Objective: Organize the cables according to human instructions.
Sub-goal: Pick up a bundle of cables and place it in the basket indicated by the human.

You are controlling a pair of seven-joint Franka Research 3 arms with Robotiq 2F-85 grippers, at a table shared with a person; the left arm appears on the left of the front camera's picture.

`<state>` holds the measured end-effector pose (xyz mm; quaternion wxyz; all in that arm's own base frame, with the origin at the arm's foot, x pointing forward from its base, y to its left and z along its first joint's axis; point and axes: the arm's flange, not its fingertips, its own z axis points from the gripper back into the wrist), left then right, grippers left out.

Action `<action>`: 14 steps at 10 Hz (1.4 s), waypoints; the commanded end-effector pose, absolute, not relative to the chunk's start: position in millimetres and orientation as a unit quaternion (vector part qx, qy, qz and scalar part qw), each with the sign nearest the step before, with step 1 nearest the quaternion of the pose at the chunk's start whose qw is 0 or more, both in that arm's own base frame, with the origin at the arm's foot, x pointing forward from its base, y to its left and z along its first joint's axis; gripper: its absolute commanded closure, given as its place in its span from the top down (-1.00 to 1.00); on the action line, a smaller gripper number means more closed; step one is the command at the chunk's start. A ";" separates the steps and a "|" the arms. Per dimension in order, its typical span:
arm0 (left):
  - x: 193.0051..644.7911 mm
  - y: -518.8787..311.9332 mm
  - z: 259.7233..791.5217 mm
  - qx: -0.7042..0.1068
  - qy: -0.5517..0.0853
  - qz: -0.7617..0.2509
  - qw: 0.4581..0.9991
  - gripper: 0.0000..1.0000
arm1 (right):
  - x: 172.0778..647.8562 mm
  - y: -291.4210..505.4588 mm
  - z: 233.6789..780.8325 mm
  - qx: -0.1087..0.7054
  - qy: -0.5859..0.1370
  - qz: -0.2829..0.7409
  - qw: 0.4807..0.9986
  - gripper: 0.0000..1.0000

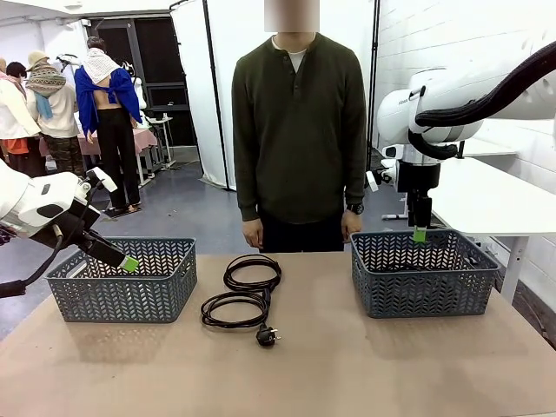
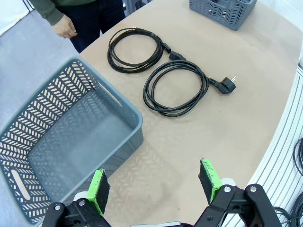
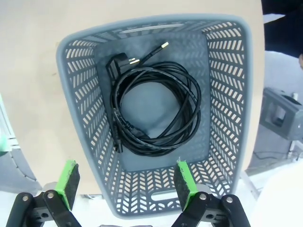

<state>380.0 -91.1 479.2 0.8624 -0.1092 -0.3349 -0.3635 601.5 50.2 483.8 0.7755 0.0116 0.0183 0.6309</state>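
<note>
Two coiled black cables lie mid-table: one (image 1: pixel 253 273) (image 2: pixel 136 49) farther off, one (image 1: pixel 234 308) (image 2: pixel 175 88) nearer me, ending in a plug (image 1: pixel 268 335) (image 2: pixel 226 85). Another coiled cable (image 3: pixel 156 111) rests on the floor of the right grey basket (image 1: pixel 423 291) (image 3: pixel 70 99). My right gripper (image 1: pixel 420 234) (image 3: pixel 125 184) hangs open above that basket with nothing in it. Open as well, my left gripper (image 1: pixel 129 263) (image 2: pixel 154 187) hovers by the near rim of the left grey basket (image 1: pixel 122 295) (image 2: pixel 120 101), which holds nothing. The human (image 1: pixel 300 130) stands at the far edge, hands down.
A hand of the person (image 2: pixel 64 28) hangs by the far table edge. The right basket (image 2: pixel 222 9) shows far off in the left wrist view. A white table (image 1: pixel 495 195) stands at the right beyond my right arm. Bare tabletop lies in front of the baskets.
</note>
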 end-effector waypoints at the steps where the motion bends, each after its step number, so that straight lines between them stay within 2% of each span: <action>1: 381.0 -89.9 478.4 -0.116 -0.334 -0.357 0.865 1.00 | 593.2 57.2 493.2 0.031 0.001 0.615 0.788 1.00; 5: 381.0 -89.9 478.4 -0.116 -0.334 -0.357 0.865 1.00 | 525.7 76.0 521.5 0.108 -0.075 0.549 0.825 1.00; 9: 381.0 -89.9 478.4 -0.116 -0.334 -0.357 0.865 1.00 | 466.6 102.2 502.4 0.118 -0.143 0.501 0.845 1.00; 11: 381.0 -89.9 478.4 -0.116 -0.334 -0.357 0.865 1.00 | 454.3 112.8 490.4 0.124 -0.161 0.498 0.843 1.00; 14: 381.0 -89.9 478.4 -0.116 -0.334 -0.357 0.865 1.00 | 452.0 123.2 482.9 0.132 -0.144 0.504 0.841 1.00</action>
